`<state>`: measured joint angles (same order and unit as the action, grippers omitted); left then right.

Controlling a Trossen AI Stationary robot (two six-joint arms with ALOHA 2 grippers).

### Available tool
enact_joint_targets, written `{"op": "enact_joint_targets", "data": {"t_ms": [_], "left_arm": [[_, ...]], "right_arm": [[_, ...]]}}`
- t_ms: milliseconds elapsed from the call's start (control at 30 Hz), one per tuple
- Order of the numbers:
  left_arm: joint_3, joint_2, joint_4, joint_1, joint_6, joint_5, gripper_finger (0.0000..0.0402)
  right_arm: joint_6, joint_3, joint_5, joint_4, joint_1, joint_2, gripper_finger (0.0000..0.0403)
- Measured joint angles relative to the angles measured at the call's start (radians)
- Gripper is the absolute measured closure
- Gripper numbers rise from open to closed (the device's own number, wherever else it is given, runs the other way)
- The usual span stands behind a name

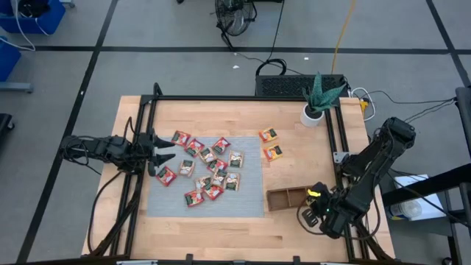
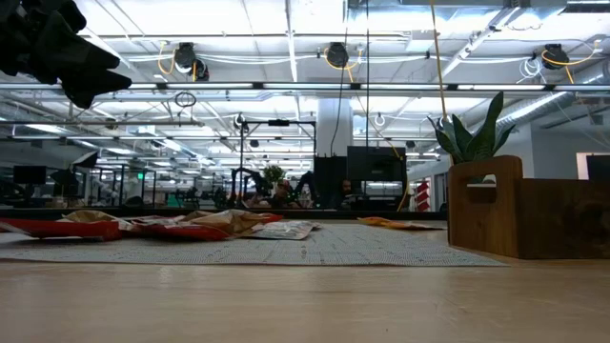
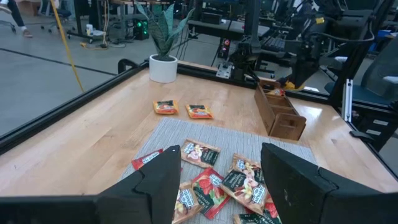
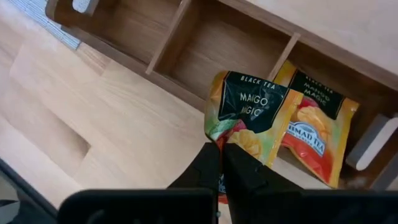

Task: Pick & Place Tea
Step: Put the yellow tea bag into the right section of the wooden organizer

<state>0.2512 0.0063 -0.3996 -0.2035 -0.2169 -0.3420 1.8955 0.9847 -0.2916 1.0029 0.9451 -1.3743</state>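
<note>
Tea sachets (image 1: pixel 207 171) litter the mat (image 1: pixel 250 202); the right end effector (image 4: pixel 222 163) is clamped on a yellow sachet (image 4: pixel 245 115) over the tray's (image 4: pixel 205 53) end compartment, where another (image 4: pixel 317 127) lies. Released off-centre, it could catch a divider or drop onto the counter (image 4: pixel 93 118). The left end effector (image 3: pixel 221 171), fingers apart, hangs above the mat's edge with clear room.

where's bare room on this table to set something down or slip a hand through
Free: the bare wooden table along its near edge below the grey woven mat, and the bare wood to the right of the two yellow-orange tea sachets. Crowded: the mat's middle, covered by red, white and green tea sachets, and the brown wooden three-compartment tray, where the right claw holds a yellow-orange sachet.
</note>
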Motion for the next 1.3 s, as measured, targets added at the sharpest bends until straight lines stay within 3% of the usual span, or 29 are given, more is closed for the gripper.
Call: {"op": "enact_joint_targets", "data": {"t_ms": [567,867,1100,1300], "left_arm": [[0.000,0.000,0.000,0.000,0.000,0.000,0.0178],[0.000,0.000,0.000,0.000,0.000,0.000,0.0178],[0.000,0.000,0.000,0.000,0.000,0.000,0.0178],[0.000,0.000,0.000,0.000,0.000,0.000,0.0178]], "right_arm": [[-0.031,-0.043,-0.233,0.049,0.008,0.001,0.0402],[-0.014,-0.043,-0.179,0.038,0.010,0.001,0.0402],[-0.060,-0.014,-0.174,-0.124,0.057,0.037,0.0402],[0.006,-0.070,-0.146,-0.099,0.072,0.029,0.0402]]}}
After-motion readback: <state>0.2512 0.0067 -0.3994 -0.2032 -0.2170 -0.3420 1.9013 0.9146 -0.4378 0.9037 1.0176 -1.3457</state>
